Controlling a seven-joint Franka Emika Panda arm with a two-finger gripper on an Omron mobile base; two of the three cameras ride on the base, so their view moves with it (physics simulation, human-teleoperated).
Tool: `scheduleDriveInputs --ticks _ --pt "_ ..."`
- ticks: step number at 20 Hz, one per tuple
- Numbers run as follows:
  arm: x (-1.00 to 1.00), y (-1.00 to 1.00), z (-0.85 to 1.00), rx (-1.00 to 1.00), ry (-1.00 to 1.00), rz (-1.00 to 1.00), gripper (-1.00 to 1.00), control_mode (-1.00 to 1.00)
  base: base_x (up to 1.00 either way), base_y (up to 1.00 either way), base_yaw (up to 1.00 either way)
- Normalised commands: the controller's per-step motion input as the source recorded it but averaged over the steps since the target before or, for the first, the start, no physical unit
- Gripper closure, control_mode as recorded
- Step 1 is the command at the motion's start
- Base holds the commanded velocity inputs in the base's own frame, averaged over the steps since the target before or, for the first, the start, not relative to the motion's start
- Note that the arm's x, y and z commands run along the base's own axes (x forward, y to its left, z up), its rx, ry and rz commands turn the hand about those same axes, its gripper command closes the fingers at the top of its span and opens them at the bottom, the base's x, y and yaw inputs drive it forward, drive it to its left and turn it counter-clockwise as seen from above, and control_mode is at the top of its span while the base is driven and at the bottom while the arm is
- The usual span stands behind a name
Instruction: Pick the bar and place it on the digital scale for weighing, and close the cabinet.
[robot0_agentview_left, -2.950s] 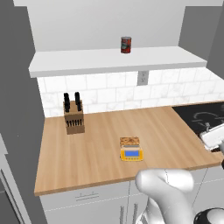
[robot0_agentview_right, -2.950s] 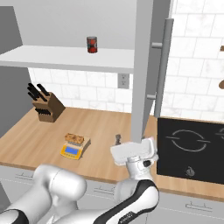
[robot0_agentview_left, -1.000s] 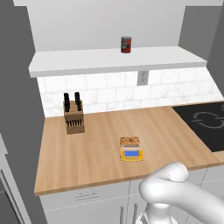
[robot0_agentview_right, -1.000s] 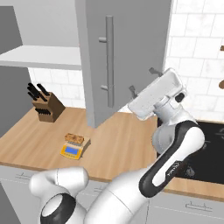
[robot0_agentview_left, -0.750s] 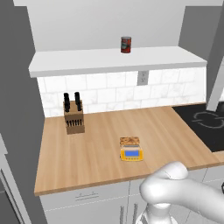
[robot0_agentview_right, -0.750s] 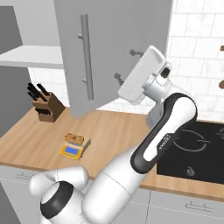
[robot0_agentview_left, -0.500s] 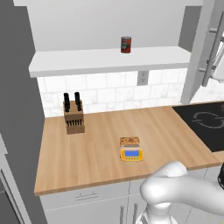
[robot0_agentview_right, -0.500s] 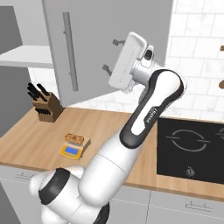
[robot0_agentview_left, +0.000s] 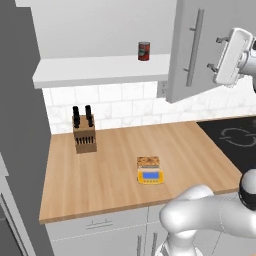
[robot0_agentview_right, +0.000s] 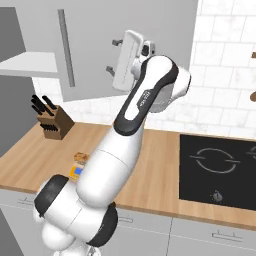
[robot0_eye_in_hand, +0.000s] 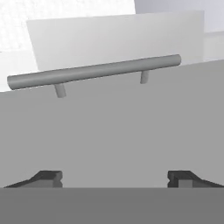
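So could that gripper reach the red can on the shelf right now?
Probably not directly: the cabinet door stands between the open gripper and the red can, so the gripper would have to go round the door.

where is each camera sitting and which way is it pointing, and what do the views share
Left base view: behind the arm's left, looking forward and down over the counter; white arm lower right, gripper by the cabinet door.
Right base view: behind its right, same counter; arm rises lower left.
Hand view: on the hand, facing the door's handle; finger tips at bottom.
Both base views share the digital scale, bar and knife block.
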Motion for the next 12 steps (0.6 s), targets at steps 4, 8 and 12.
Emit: scheduleDriveInputs --ticks 4,8,12 --pt "1.00 1.00 -0.24 -0.18 0.00 -0.37 -1.00 -1.00 0.00 0.00 0.00" --pt "1.00 1.00 -0.26 -0.16 0.00 -0.40 -1.00 -1.00 0.00 0.00 0.00" --pt "1.00 1.00 -0.26 -0.15 0.00 -0.39 -1.00 -1.00 0.00 0.00 0.00"
